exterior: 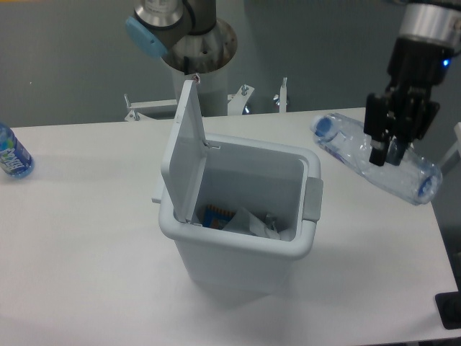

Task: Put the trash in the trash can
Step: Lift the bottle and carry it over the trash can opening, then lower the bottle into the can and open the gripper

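The trash can (238, 249), a pale grey bin, stands mid-table with its flap lid (184, 148) raised upright on the left side. Inside at the bottom lie white crumpled pieces and something orange-blue (241, 220). The crushed clear plastic bottle (346, 155), with a blue cap end pointing left, hangs in the air to the right of the bin and above the table. My gripper (385, 155) is shut on the bottle's middle, coming down from the black wrist above. No plastic bag can be told apart from the bin's contents.
A blue-labelled water bottle (11, 155) stands at the table's far left edge. The arm's base pedestal (198, 50) and metal brackets (245, 97) are behind the bin. The table's right edge lies just beyond the held bottle.
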{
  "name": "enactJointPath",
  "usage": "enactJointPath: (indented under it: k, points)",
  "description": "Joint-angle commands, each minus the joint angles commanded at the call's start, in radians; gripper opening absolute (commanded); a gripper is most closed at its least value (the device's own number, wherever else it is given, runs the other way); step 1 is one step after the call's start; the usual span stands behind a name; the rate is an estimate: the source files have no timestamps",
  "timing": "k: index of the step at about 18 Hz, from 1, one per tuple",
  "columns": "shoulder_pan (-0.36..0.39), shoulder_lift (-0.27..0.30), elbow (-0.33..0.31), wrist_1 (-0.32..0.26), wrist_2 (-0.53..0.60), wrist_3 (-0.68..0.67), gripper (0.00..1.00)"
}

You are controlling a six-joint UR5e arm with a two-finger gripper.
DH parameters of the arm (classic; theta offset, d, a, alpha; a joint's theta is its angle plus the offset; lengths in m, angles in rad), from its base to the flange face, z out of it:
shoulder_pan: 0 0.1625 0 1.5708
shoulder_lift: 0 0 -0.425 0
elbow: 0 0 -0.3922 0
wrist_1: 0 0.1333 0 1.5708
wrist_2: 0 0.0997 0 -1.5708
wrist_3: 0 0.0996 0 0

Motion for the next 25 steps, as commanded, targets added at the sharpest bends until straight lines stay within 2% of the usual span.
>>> enactJointPath:
  k: [6, 14, 18, 25]
  points:
    - [-0.003, 0.040, -0.006, 0.002, -0.130, -0.011, 0.44]
    - [-0.052, 0.048, -0.003, 0.021, -0.232, -0.005, 0.44]
    - [-0.112, 0.016, -0.003, 0.107, -0.235, -0.008, 0.44]
    - [-0.152, -0.047, -0.002, 0.222, -0.232, -0.003, 0.44]
